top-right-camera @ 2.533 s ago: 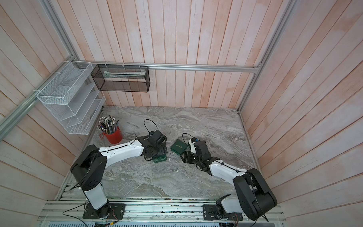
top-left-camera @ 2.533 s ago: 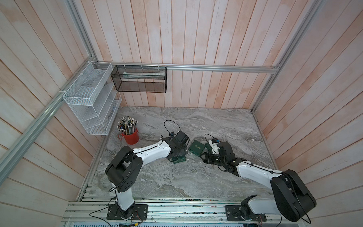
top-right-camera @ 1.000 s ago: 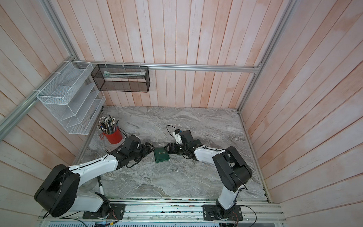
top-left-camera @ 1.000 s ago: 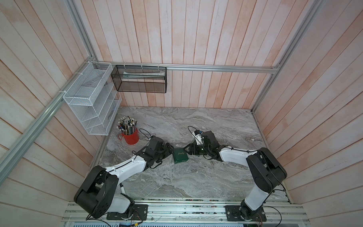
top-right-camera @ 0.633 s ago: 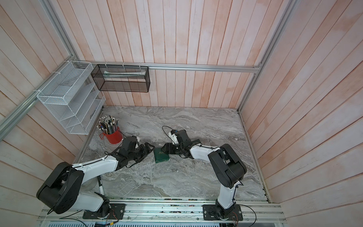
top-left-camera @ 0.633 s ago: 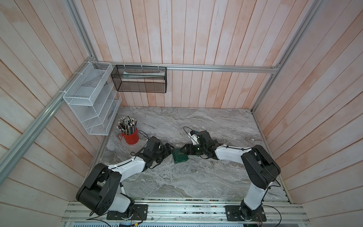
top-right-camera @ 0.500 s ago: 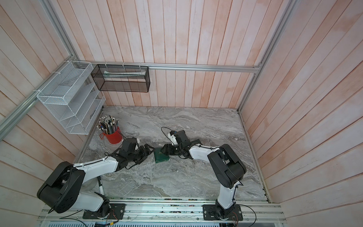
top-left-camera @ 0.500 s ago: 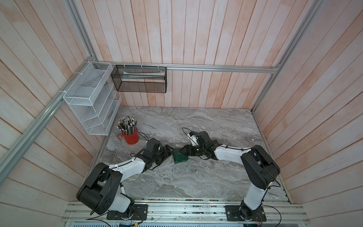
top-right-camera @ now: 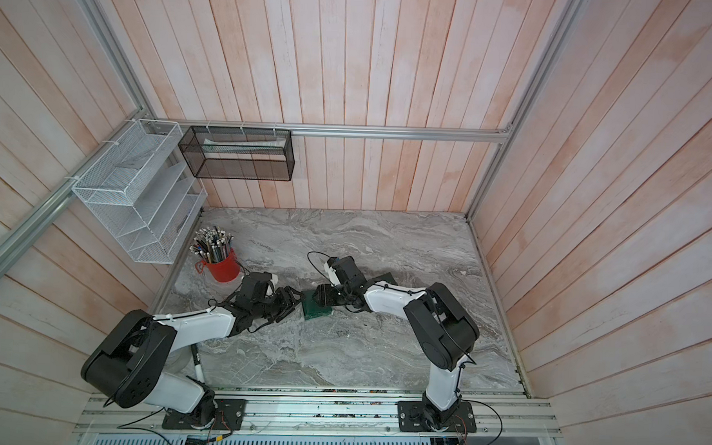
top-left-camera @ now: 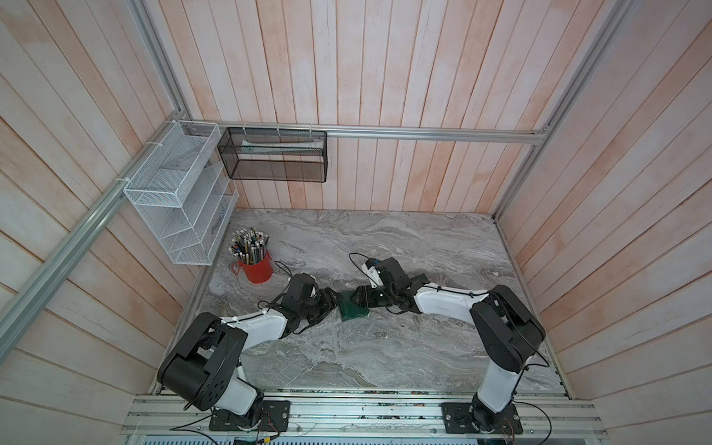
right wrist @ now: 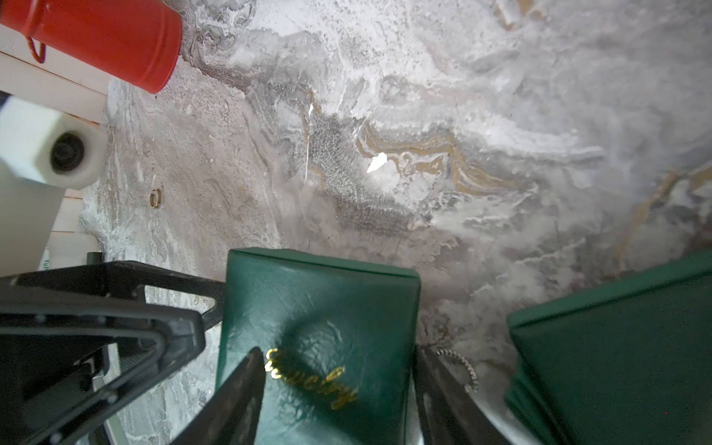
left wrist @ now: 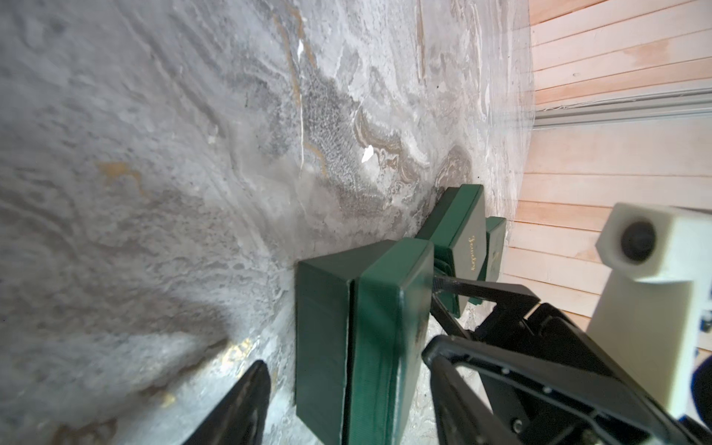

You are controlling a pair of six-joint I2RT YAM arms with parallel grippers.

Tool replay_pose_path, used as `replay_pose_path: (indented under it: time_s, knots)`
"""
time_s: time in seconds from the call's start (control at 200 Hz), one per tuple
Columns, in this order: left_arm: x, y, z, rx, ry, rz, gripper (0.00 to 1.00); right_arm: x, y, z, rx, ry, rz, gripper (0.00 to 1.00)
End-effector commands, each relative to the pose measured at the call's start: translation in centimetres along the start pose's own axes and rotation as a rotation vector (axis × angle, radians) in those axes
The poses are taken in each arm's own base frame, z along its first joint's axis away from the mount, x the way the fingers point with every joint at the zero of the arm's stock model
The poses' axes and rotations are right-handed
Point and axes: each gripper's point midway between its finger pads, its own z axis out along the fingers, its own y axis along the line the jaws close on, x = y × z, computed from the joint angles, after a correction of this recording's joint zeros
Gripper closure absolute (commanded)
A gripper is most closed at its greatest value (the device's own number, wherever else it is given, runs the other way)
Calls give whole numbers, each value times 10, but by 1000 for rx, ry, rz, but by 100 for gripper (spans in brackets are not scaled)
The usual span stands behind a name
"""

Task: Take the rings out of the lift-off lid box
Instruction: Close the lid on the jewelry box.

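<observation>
Green box, straddled by left pincer, by right pincer opposite

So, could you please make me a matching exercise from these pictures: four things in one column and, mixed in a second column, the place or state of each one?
Column A
1. green box
2. red cup
3. ring
4. black mesh basket

Column B
a. hangs from the metal rail
b. lies loose on the table
c. stands upright, full of pens
d. closed, gold lettering on top

Pairs: 1-d, 2-c, 3-b, 4-a
</observation>
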Motion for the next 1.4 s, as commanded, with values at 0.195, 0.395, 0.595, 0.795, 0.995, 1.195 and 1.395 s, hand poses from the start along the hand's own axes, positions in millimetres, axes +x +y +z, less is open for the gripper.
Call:
replay_pose_path:
  time_s: [0.195, 0.395, 0.595, 0.795, 0.995, 1.195, 1.395]
  knots:
    - [2, 1, 7, 21, 24, 3, 36, -5, 5, -4, 28, -19, -29, 38]
    - [1, 0, 12, 27, 31, 2, 36, -5, 9, -6, 22, -21, -37, 39]
    - [0, -3, 15, 31, 35, 7, 39, -4, 11, -8, 12, -22, -41, 40]
    - [-1, -3, 21, 36, 51, 6, 40, -4, 18, -10, -25, -21, -44, 41]
    - [0, -4, 27, 44, 72, 5, 41, -3, 19, -9, -36, -19, -43, 41]
    - [1, -1, 29, 25, 78, 15, 44, -3, 19, -9, -40, -20, -41, 41]
    - [1, 3, 33, 8, 87, 12, 47, -2, 18, -7, -39, -15, -40, 42]
